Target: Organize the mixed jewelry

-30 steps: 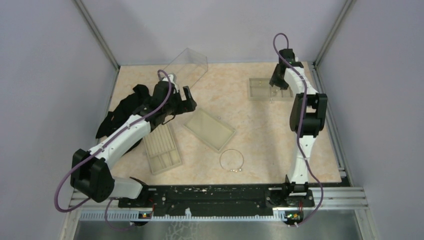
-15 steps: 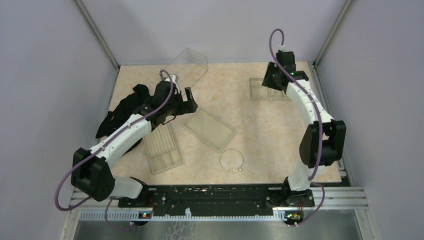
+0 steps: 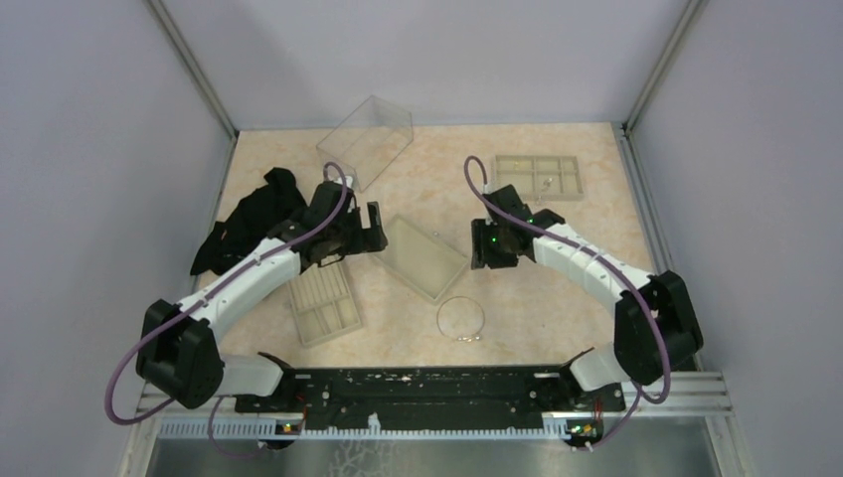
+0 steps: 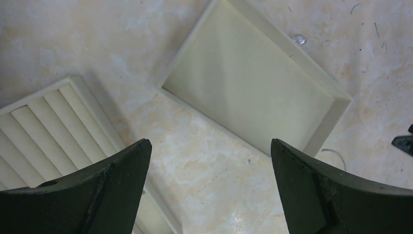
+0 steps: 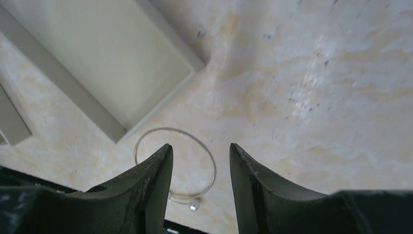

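Right gripper [image 5: 199, 148]: jaws apart; poised above near-side wire hoop [image 5: 168, 129], likely for pickup
Left gripper [image 4: 209, 144]: spread wide, empty; over flat tray [image 4: 248, 83]

I work in a robotics lab cell, not a home or a shop. Plain lilac-grey panel walls [image 3: 99, 149] box the space in on three sides, joined at the corners by bare aluminium frame posts [image 3: 194, 62]. My two white-and-black jointed robot arms [image 3: 249, 273] are bolted to a black metal mounting rail [image 3: 427, 383] along the near edge of a beige marbled surface [image 3: 557, 308]. Ribbed silver aluminium extrusion [image 3: 676, 393] runs just beside that rail.
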`<state>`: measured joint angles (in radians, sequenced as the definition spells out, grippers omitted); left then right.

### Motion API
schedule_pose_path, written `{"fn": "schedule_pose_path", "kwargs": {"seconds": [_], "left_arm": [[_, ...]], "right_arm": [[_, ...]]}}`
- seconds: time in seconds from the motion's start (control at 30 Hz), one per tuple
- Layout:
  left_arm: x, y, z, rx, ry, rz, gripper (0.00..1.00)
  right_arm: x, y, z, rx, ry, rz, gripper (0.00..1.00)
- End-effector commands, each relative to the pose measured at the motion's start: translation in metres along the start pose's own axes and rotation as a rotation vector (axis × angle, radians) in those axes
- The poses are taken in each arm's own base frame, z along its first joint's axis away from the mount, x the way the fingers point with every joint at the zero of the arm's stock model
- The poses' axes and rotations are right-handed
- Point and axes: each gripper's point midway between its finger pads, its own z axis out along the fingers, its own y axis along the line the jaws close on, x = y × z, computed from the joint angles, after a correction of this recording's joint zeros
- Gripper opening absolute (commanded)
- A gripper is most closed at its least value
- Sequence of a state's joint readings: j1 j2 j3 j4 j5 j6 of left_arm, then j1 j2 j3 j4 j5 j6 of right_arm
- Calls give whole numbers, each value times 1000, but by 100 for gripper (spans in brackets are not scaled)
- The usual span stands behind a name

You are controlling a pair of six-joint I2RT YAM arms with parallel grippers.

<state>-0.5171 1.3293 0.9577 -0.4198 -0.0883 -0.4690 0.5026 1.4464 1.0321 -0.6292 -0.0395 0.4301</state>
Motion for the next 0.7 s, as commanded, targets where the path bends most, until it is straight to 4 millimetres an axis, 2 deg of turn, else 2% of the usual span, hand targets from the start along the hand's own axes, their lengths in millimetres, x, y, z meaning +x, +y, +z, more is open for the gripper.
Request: {"fn": "schedule_pose_path", "kwargs": {"seconds": [0.0,0.07,0.2,0.27,0.33,0.5,0.67], "left_arm": [[6,1,-9,1,16,10,99],[7,1,-10,4,17,9,99],[9,2,-11,1,22,-4,98],[12,1,-12,5,30,-24,98],[16,-1,-11,24,45,-29,98],[26,-3,-10,36,84,-23,98],[27,-3,-12,45,85,-10,98]], "right_arm": [[37,18,-13,-36,36,-37,47],[65,12,-12,5,89,-63,47],[95,-2,-20,72,140,-20,47],[109,-2,-24,75,167,26,48],[121,4,-26,56,184,61,46],[150,23,-25,10,197,12,46],[159,30,-17,-22,193,-30,45]]}}
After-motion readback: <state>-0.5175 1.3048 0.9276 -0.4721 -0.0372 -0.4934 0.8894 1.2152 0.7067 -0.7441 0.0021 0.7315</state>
